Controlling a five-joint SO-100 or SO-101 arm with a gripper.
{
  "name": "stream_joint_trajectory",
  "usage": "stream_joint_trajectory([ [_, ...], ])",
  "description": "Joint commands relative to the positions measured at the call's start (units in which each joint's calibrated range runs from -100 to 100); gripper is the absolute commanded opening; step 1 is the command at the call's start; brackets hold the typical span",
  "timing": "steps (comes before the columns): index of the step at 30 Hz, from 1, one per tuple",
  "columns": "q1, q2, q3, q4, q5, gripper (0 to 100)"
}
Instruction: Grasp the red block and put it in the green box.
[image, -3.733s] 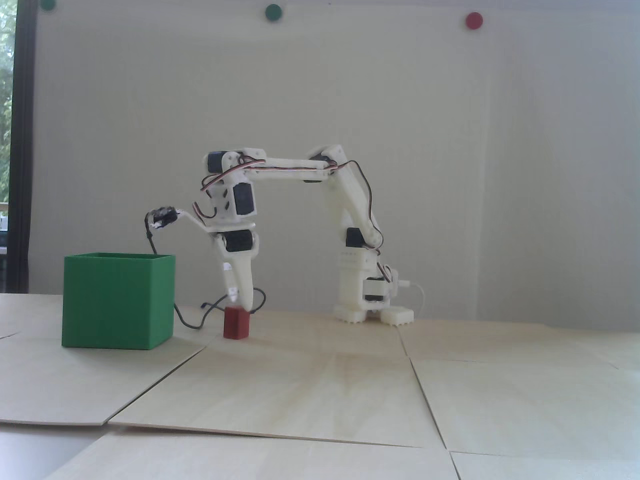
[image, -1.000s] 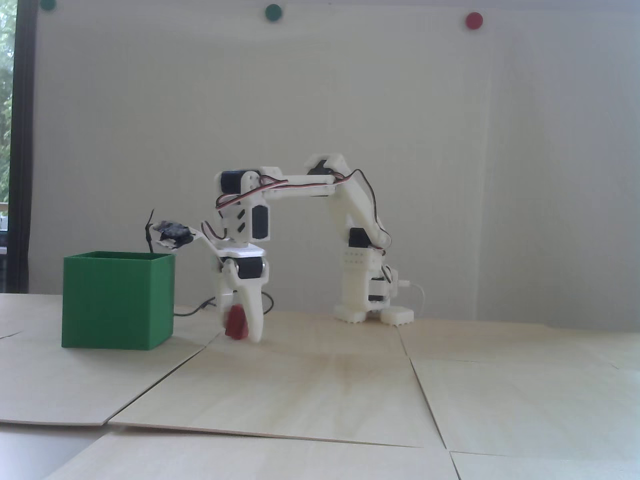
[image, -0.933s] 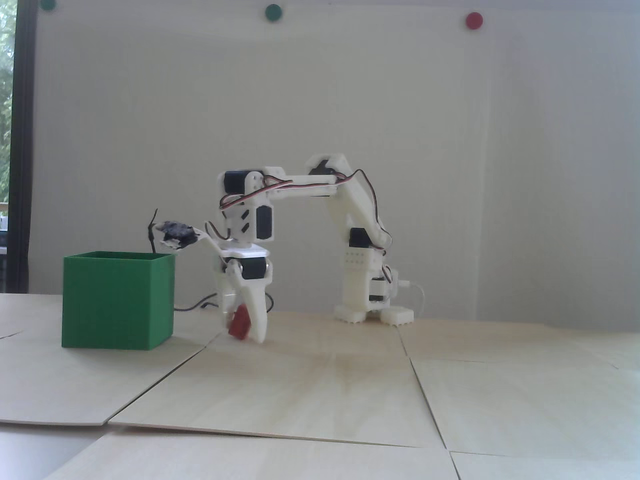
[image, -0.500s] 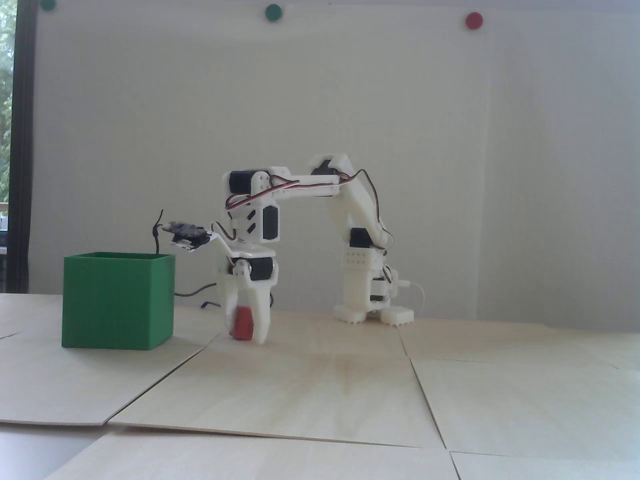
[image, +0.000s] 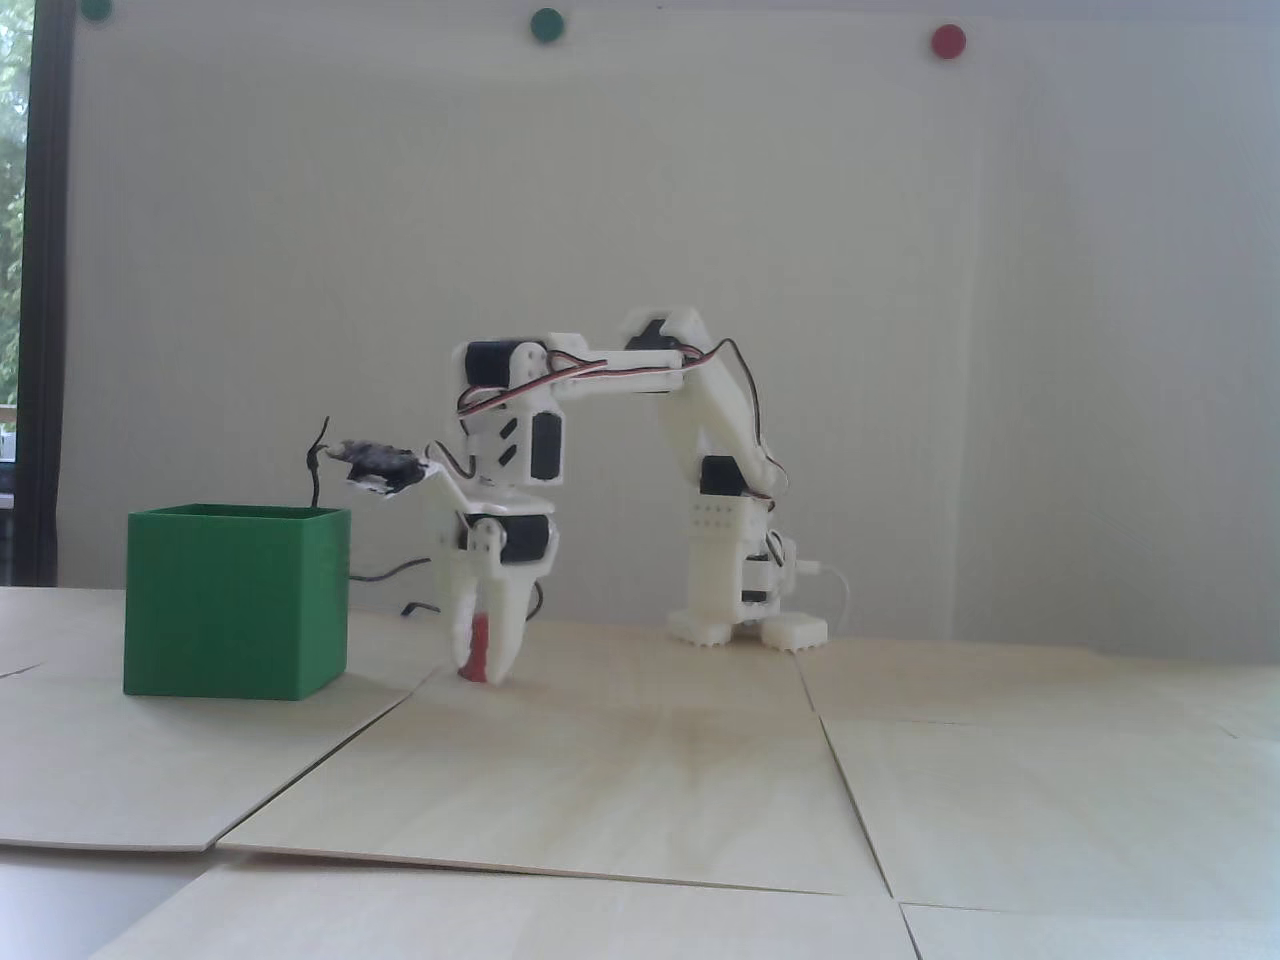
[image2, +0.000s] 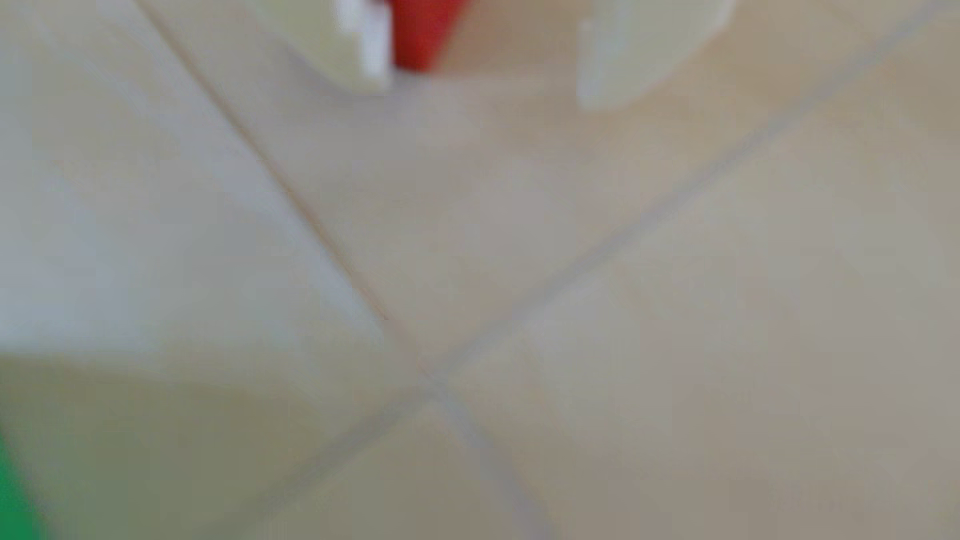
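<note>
One small dark-red matte block (image: 480, 648) stands on the pale wooden counter (image: 640, 780), between the two white fingers of the hand (image: 483, 672), which points straight down over it. In the fixed view the fingers sit close on either side of the block and only a narrow red strip shows between them; the block's base looks to be on or just at the counter surface. In the wrist view, which is blurred, the block (image2: 422, 36) touches one finger (image2: 363, 46), while the other finger stands apart from it with bare counter showing in between. So the hand is part-way closed around the block, not yet clamped on it, as far as the two views agree.

Large matte green thin-walled box (image: 236, 600): rests on the counter to the left of the hand in the fixed view, near but not touching. Only a green sliver (image2: 13, 498) of it appears at the lower left corner of the wrist view. Interior of the box is hidden from both cameras.

Progress, my reading: approach done, hand placed around the block, grasp not complete. Left to do: finish closing, lift clear above the box rim, carry over the opening, release.
</note>
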Motion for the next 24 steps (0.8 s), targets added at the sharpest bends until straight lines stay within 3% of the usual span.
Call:
stream_joint_trajectory([
  [1,-1.8,-7.5,-4.2,-4.8,0.5,12],
  [5,-1.6,-10.7,-3.7,-5.9,4.3,12],
  [15,-0.3,-16.3,1.7,5.6,15.2,14],
  [20,0.9,-16.5,1.7,11.2,26.5,14],
  [24,0.7,-16.5,1.8,14.1,29.5,14],
])
